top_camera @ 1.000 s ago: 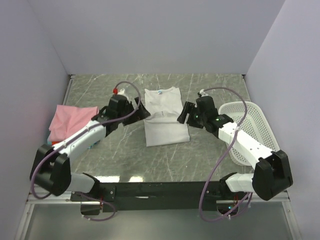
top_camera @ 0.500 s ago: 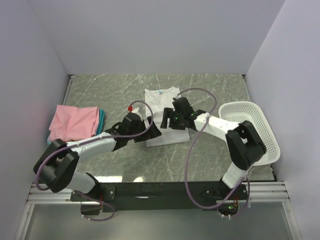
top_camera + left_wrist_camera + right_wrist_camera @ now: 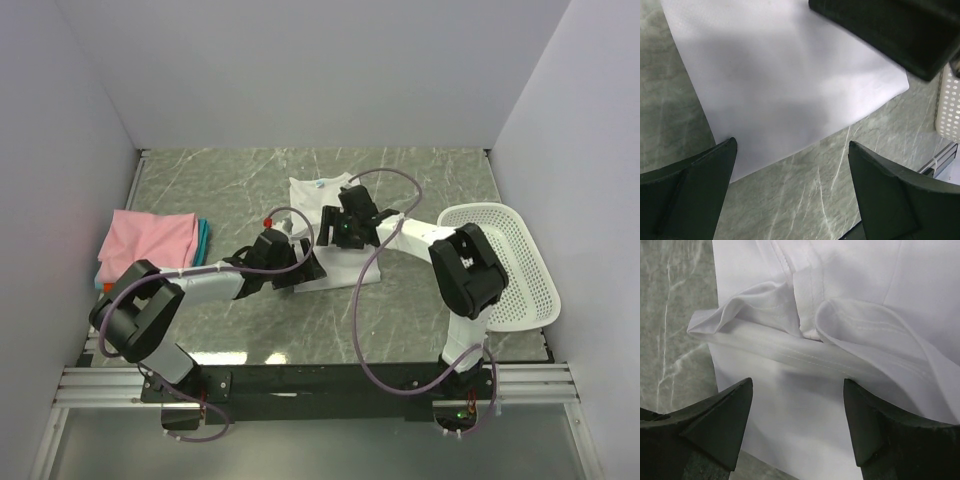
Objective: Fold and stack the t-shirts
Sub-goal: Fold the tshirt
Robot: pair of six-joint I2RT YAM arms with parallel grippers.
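Observation:
A white t-shirt (image 3: pixel 318 192) lies on the marble table at centre, partly folded, its sleeves tucked over the body (image 3: pixel 855 280). My left gripper (image 3: pixel 305 266) hangs open over its near left corner; in the left wrist view (image 3: pixel 792 145) the shirt's hem (image 3: pixel 780 75) lies just beyond the wide-apart fingers (image 3: pixel 695 175). My right gripper (image 3: pixel 336 233) is open low over the shirt's middle (image 3: pixel 797 385), nothing between its fingers (image 3: pixel 720 420). A folded pink t-shirt (image 3: pixel 150 243) rests on a teal one (image 3: pixel 204 238) at the left.
A white perforated basket (image 3: pixel 510 262) stands at the right edge, its corner also showing in the left wrist view (image 3: pixel 950 105). The right arm (image 3: pixel 890 30) ends just beside the left gripper. Grey walls close in the table on three sides.
Both arms have swung inward from the shirt's two sides. The left gripper now sits at the near left corner, the right over the shirt's middle. Both stayed open.

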